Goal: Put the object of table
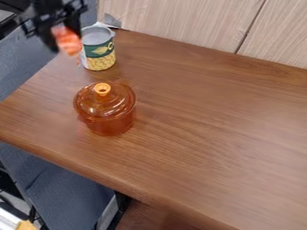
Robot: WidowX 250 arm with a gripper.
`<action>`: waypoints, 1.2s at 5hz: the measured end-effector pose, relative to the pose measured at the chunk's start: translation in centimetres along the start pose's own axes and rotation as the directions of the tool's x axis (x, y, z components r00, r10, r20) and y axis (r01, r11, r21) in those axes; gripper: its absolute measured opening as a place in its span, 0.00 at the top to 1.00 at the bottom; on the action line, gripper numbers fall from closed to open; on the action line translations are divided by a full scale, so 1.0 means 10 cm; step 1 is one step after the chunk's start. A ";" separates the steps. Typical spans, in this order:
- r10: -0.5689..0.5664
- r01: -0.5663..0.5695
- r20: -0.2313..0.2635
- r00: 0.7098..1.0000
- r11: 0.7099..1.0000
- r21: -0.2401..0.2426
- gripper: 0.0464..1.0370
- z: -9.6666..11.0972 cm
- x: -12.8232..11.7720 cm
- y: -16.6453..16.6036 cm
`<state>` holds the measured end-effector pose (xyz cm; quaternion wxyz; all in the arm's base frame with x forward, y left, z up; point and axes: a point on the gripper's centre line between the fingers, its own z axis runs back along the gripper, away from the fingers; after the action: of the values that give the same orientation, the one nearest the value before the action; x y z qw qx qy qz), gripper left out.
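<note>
Camera view, nearest first: at the lower left, blue-grey fabric sits below the wooden table, with a small yellow item in the bottom corner. The table's near edge slants down towards the bottom right. On the tabletop, left of the middle, stands 1 upright amber see-through pot, its domed lid on and topped by a light orange knob. Farther back, near the far left corner, 1 can stands upright, with a grey top and a green, white and yellow label. Just left of the can in this view, the black gripper hangs with its jaws closed around the task's object, an orange piece with pale stripes. Whether that piece touches the can, I cannot tell. Behind the table are pale wood-grain panels with 1 dark seam.
</note>
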<state>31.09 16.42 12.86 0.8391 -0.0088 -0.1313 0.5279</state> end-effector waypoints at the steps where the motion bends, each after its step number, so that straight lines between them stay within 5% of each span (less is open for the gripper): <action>1: -0.247 0.245 -0.020 0.969 0.967 -0.076 0.45 0.15 -0.33 -0.35; 3: -0.597 0.586 -0.063 0.800 0.800 -0.129 0.45 0.12 -1.14 -0.61; 6: -0.787 0.780 -0.055 0.615 0.617 -0.107 0.45 -0.17 -1.83 -0.48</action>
<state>28.26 -1.72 8.07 0.9896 -0.0063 -0.1001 0.1029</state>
